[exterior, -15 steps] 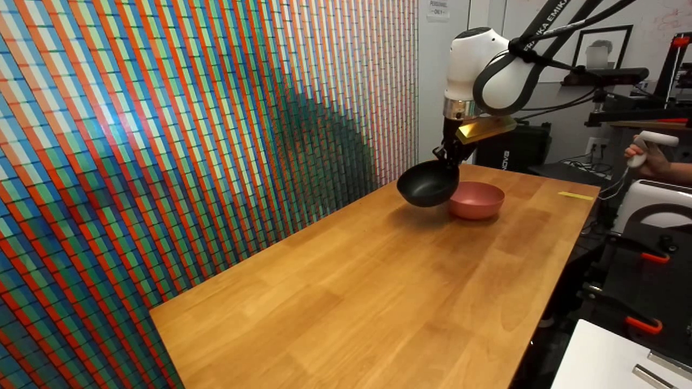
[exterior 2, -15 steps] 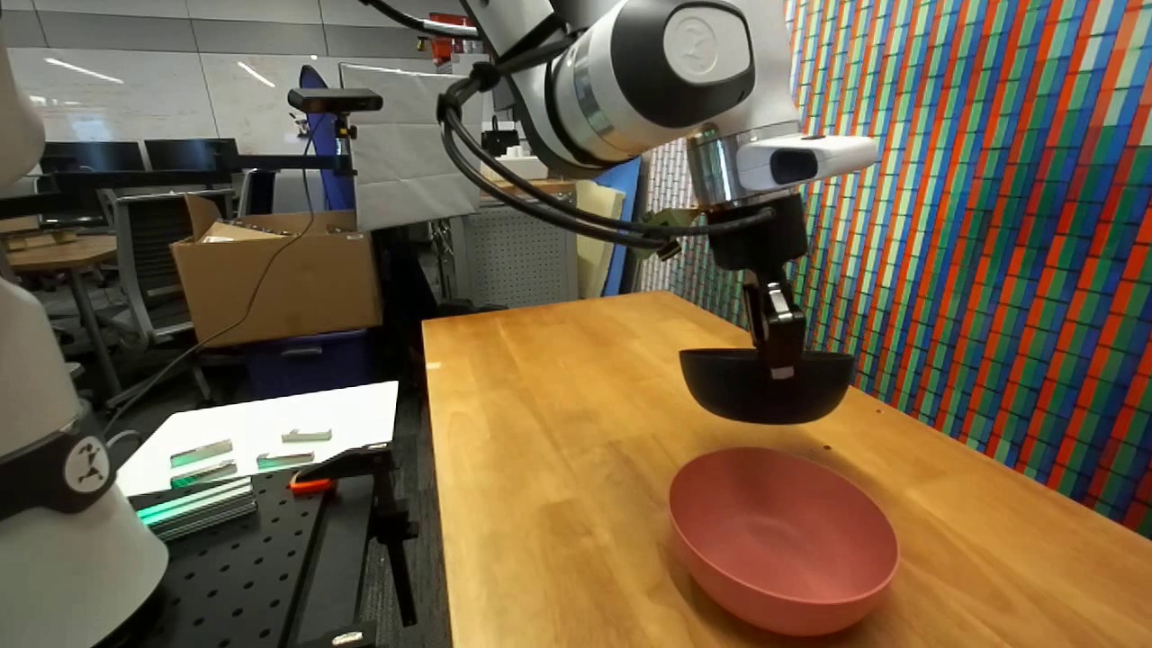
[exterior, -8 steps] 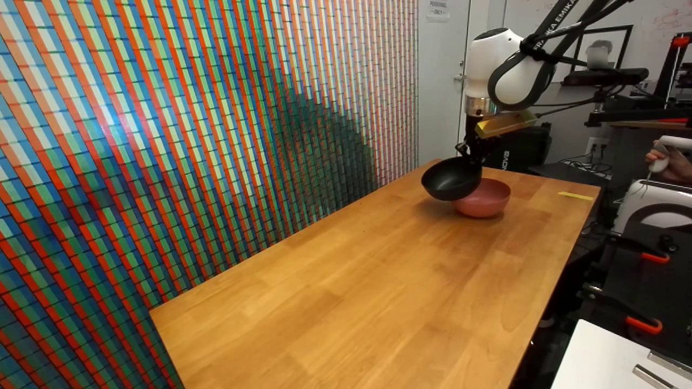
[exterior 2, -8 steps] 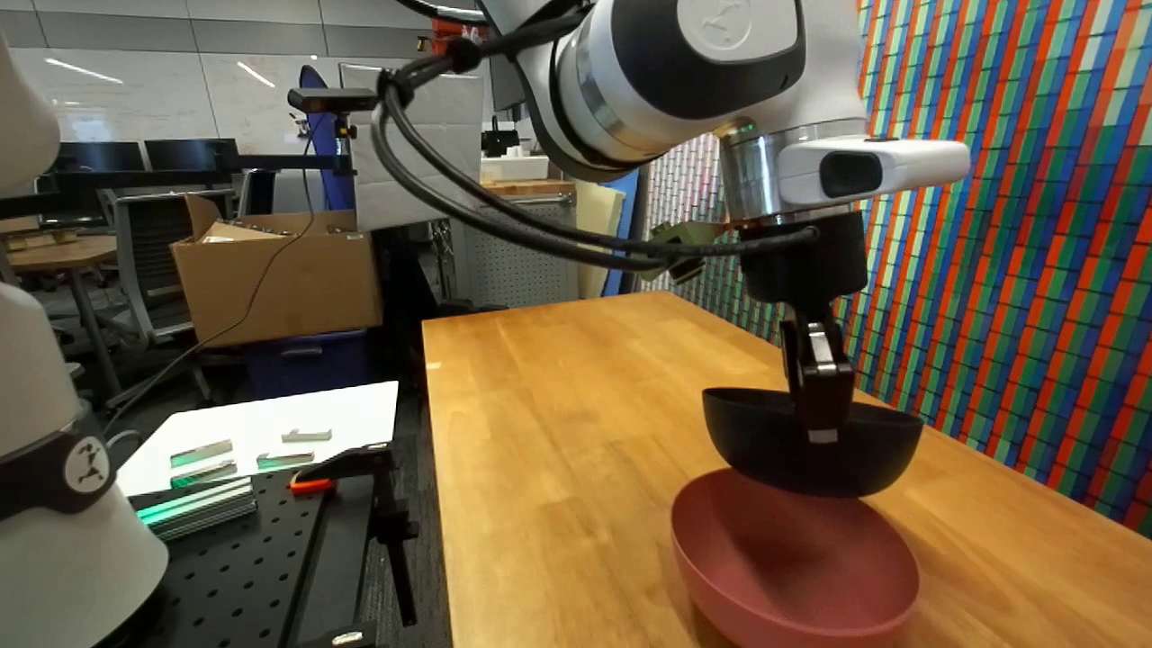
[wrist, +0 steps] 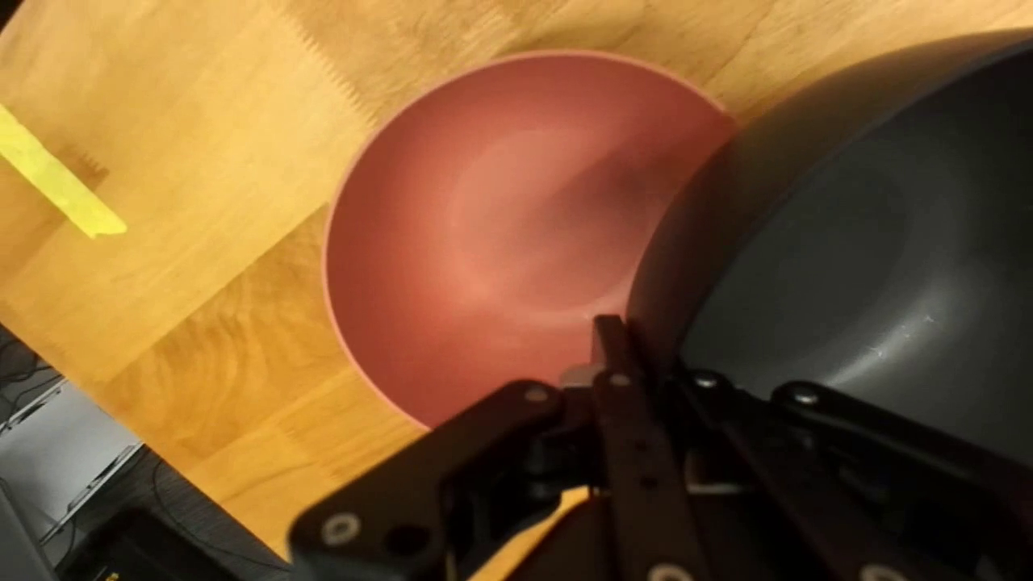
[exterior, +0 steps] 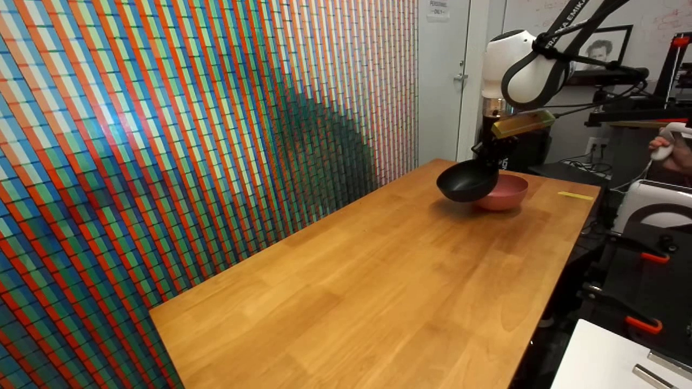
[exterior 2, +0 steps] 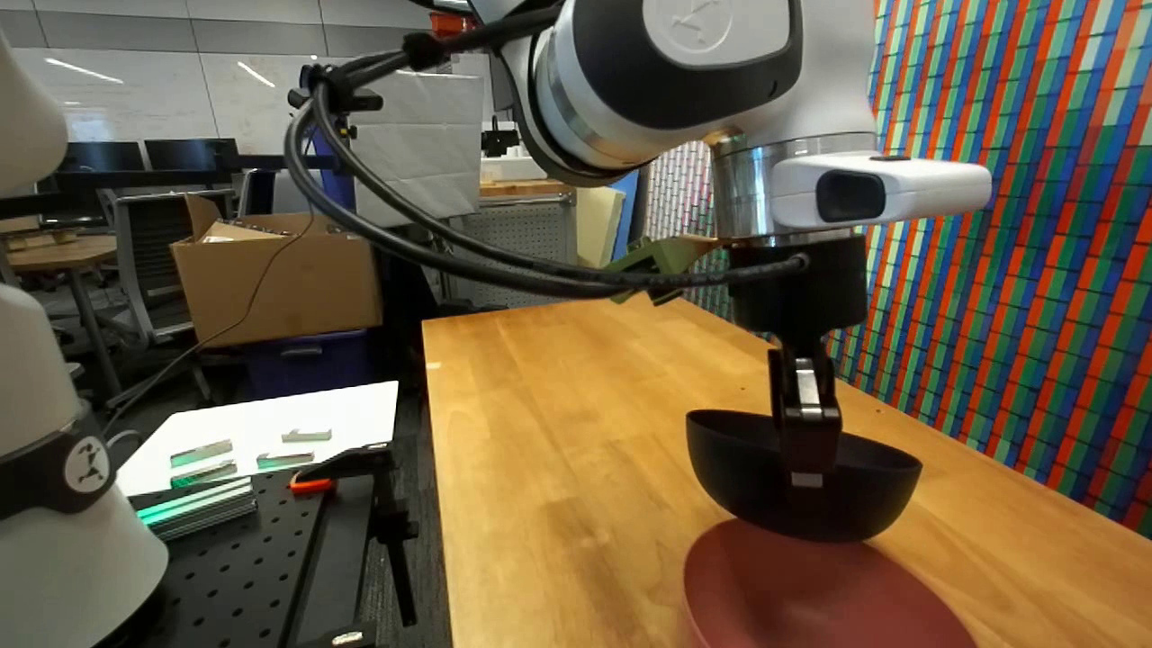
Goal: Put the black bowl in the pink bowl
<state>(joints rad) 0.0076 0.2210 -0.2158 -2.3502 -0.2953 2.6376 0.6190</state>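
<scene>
My gripper [exterior 2: 807,472] is shut on the rim of the black bowl [exterior 2: 738,463], with one finger outside the wall and one inside. The black bowl is held in the air, slightly tilted; it also shows in an exterior view [exterior: 466,183] and at the right of the wrist view [wrist: 839,242]. The pink bowl [exterior 2: 823,598] stands upright on the table, and in the wrist view [wrist: 484,234] its inside looks empty. The black bowl overlaps one side of the pink bowl [exterior: 508,195] and seems to touch its rim; the contact itself is hidden.
The wooden table [exterior: 351,281] runs along a colourful tiled wall [exterior: 216,135]. A strip of yellow tape [exterior: 576,195] lies near the table's end and shows in the wrist view [wrist: 56,173]. A person's hand [exterior: 667,154] holds a white controller beyond the table.
The gripper and black bowl have moved toward the table's end with the tape. The pink bowl has slid the same way, mostly in the last half second.
</scene>
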